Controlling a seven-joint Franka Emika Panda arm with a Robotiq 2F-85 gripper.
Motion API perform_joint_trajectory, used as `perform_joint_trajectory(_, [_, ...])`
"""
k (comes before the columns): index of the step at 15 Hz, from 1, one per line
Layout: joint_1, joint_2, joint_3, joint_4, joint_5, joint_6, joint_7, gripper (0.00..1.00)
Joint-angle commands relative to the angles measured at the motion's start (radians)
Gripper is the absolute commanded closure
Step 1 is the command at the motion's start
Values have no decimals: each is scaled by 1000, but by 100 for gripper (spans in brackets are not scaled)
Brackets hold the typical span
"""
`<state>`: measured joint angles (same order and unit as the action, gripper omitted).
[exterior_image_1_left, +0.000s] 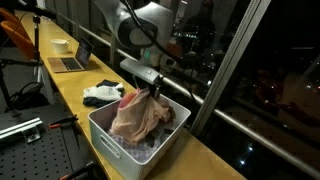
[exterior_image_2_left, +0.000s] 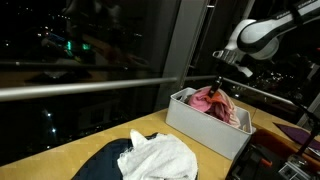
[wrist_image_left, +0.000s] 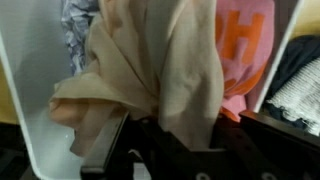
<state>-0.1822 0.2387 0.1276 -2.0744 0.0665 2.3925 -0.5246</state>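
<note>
In an exterior view the gripper (exterior_image_1_left: 150, 86) is seen over the bin (exterior_image_1_left: 108, 135), which stands on the desk (exterior_image_1_left: 70, 85) by its window edge. The cloth (exterior_image_1_left: 140, 116) is pinched at its top, and its lower folds hang into the bin. The step is judged to be a lift out of the bin, grip made. One laptop (exterior_image_1_left: 70, 62) and one cup (exterior_image_1_left: 60, 45) are counted toward the far end. One pile (exterior_image_1_left: 100, 93) lies just beside the bin.

In an exterior view the gripper (exterior_image_2_left: 222, 80) is placed above the bin (exterior_image_2_left: 205, 128) and the cloth (exterior_image_2_left: 212, 100) bulges over the rim. The pile (exterior_image_2_left: 150, 158) is counted as two garments, one dark and one white, at the near edge of the desk (exterior_image_2_left: 80, 150).

In the wrist view the jaws are nearly closed, the gripper (wrist_image_left: 170, 140) clamped on the cloth (wrist_image_left: 160, 70). More pieces are counted in the bin (wrist_image_left: 25, 90), among them one pink top (wrist_image_left: 245, 50) and one grey cloth (wrist_image_left: 78, 25). The next move is judged to need height, so the hanging folds clear the rim.
</note>
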Motion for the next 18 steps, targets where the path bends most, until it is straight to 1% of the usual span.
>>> perform_joint_trajectory(1, [87,-162,-36,18,-94,-116,79,97])
perform_joint_trajectory(3, [130,-226,-37,60,-161,-189,128,97])
perform_joint_trajectory(5, [175,-275,-22,115,-229,-257,174,97])
perform_joint_trajectory(8, [249,-315,16,213,-308,-345,210,97])
perform_joint_trajectory(10, [302,-313,54,296,-335,-424,236,97])
perform_joint_trajectory(11, [331,-300,76,342,-329,-466,246,97])
perform_joint_trajectory(14, [414,-249,142,480,-261,-590,285,97])
perform_joint_trajectory(16, [472,-200,194,558,-237,-644,352,97])
perform_joint_trajectory(18, [526,-139,240,637,-236,-682,426,97])
